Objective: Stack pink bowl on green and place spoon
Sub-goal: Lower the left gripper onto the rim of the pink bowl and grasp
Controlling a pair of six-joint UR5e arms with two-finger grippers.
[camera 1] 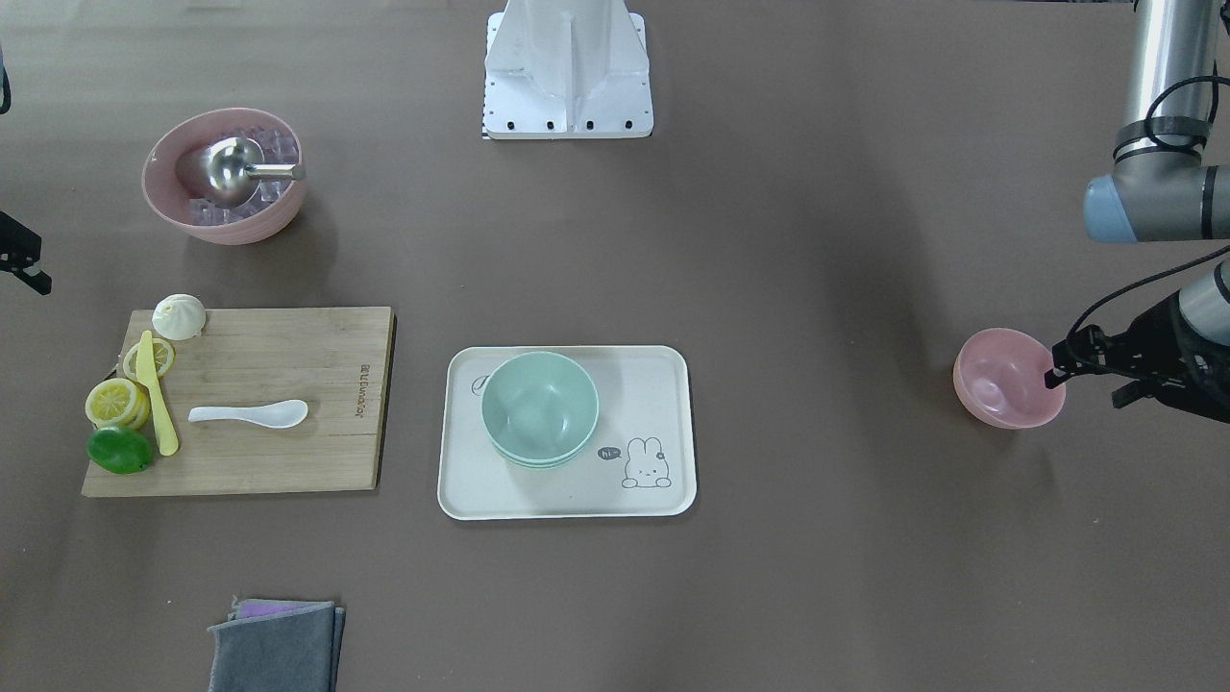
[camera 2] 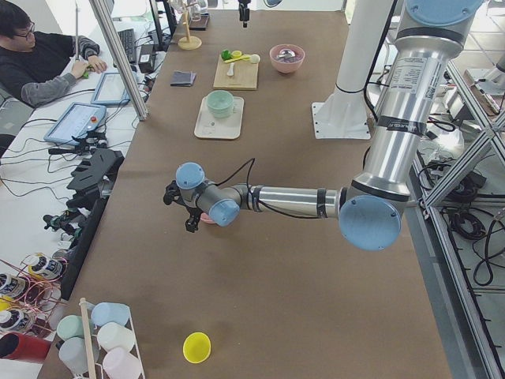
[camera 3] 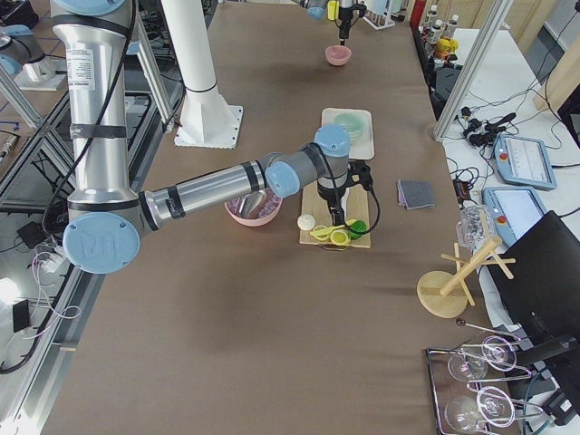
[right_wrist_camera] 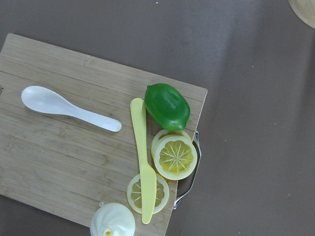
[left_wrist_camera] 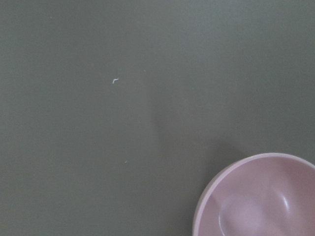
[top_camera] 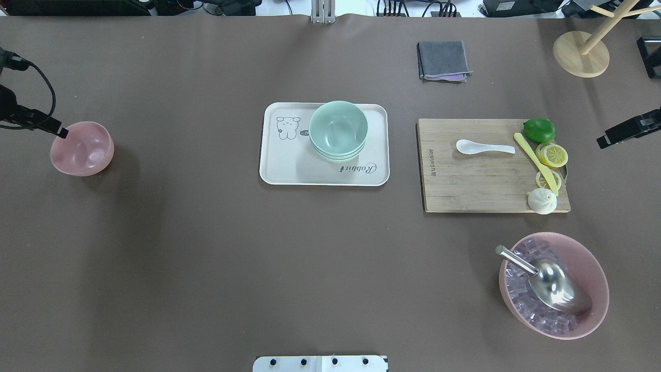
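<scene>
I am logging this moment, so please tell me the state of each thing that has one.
pink bowl: upright, empty.
left gripper: open at its rim.
green bowls: stacked, empty, on tray.
white spoon: lying on cutting board.
big pink bowl: holds ice, scoop.

A cutting board carries 1 lime, lemon slices, a yellow knife and a dumpling. Near it, an ice-filled bowl holds a metal scoop. A grey cloth lies apart.
</scene>
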